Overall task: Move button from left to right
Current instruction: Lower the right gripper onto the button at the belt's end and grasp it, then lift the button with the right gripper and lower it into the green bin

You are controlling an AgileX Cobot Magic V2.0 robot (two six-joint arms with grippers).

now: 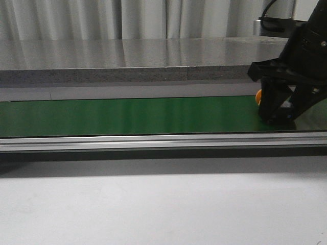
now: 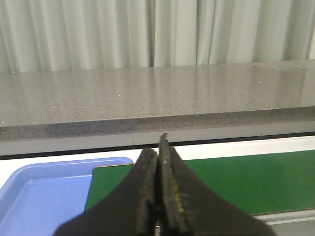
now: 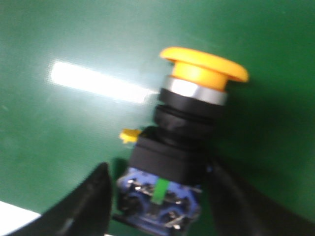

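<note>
The button [image 3: 197, 113] lies on the green belt [image 3: 59, 49], with its yellow-orange head away from the wrist and a black body, blue base and green mark. My right gripper [image 3: 160, 169] straddles the base. Its jaws stand on either side, with a thin gap showing on one side. In the front view only a sliver of the orange head [image 1: 258, 96] shows beside the right gripper [image 1: 276, 115], low on the belt's right end [image 1: 127, 115]. My left gripper [image 2: 158, 142] is shut and empty above the belt's left end [image 2: 246, 182]. It is out of the front view.
A blue tray [image 2: 44, 196] sits just past the belt's left end. A grey stone ledge [image 1: 127, 61] runs behind the belt, with curtains behind it. An aluminium rail [image 1: 153, 140] runs along the belt's front edge, with a white table surface [image 1: 153, 204] in front.
</note>
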